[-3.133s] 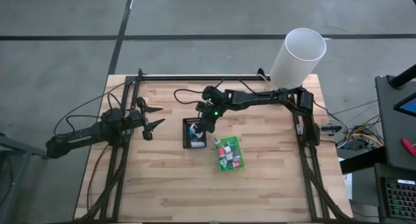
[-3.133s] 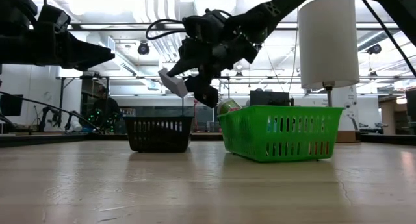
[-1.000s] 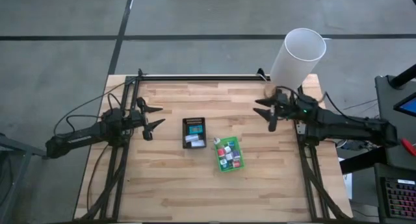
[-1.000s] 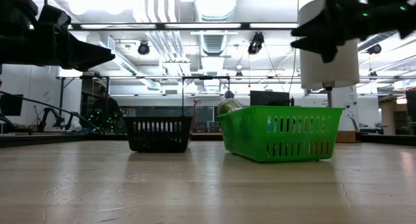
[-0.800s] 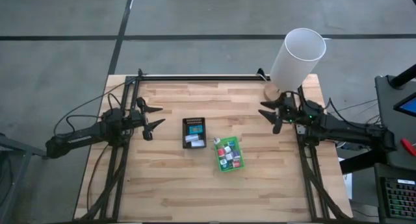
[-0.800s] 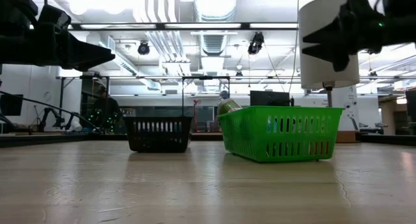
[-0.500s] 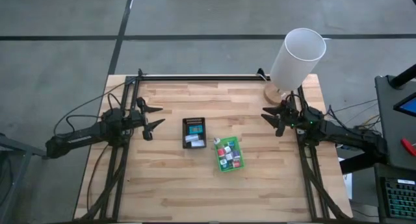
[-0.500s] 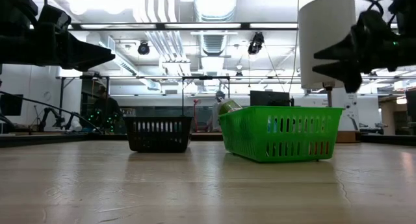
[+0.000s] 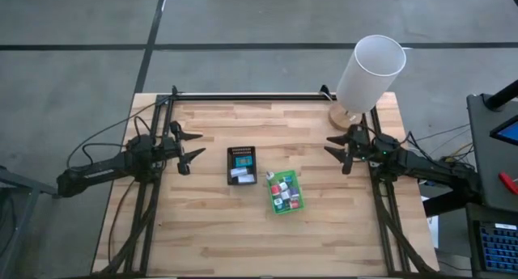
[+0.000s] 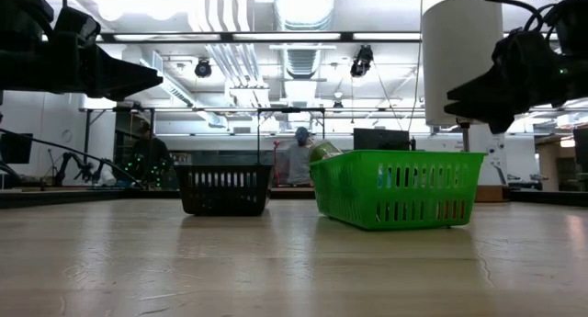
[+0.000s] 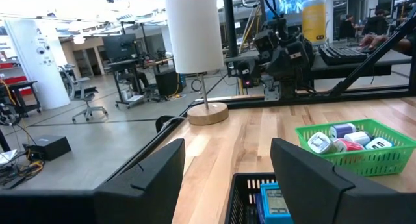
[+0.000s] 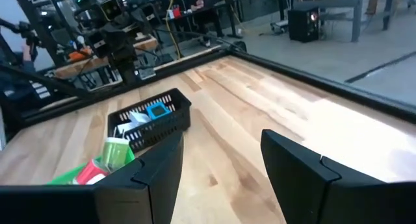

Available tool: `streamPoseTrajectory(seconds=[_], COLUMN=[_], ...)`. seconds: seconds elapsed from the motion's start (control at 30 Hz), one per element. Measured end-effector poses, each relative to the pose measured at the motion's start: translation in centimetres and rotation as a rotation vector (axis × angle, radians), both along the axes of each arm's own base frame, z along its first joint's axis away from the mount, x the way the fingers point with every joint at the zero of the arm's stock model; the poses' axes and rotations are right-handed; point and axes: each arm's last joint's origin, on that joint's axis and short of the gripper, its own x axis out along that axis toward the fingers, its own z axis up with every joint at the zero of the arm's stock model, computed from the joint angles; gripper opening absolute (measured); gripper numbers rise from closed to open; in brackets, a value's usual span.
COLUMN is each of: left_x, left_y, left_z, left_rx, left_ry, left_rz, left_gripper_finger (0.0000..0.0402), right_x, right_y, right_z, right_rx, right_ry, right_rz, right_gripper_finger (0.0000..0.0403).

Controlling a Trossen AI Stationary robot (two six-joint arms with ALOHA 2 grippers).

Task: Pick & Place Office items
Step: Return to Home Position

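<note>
Both arms are parked wide now. The right gripper point(image 9: 335, 154) hangs over the table's right edge beside the lamp point(image 9: 371, 72), fingers spread, nothing between them. The left gripper point(image 9: 194, 145) hovers near the left edge, also splayed and empty.

The office items point(image 9: 283, 192) are split two ways. Most sit heaped in the green tray point(image 10: 404, 203) at mid-table: white, red and teal bits. A few lie in the black tray point(image 10: 223, 192) just beside it, a teal clock-like piece point(image 9: 241, 159) and a couple of white ones point(image 9: 241, 175). Nothing lies loose on the wooden table point(image 9: 202, 230).

My read is that this run of placing is over, with both grippers away from the trays. If the black tray is the goal, plenty in the green one remains.

As for writing, the teal piece shows a small display face point(image 11: 272, 201), but no digits, brand or label come through anywhere.
</note>
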Motion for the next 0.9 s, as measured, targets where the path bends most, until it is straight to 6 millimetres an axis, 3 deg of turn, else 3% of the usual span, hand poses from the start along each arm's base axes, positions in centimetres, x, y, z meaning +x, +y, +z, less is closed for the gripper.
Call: streamPoseTrajectory(seconds=[0.9], left_x=[0.00], left_y=[0.00], left_z=[0.00], left_rx=[0.000], left_ry=[0.000], left_rz=[0.000], left_gripper_finger=[0.0234], right_x=[0.21], right_y=[-0.06], right_z=[-0.35], right_rx=[0.030], right_ry=[0.035], right_rz=[-0.002], right_gripper_finger=[0.0203])
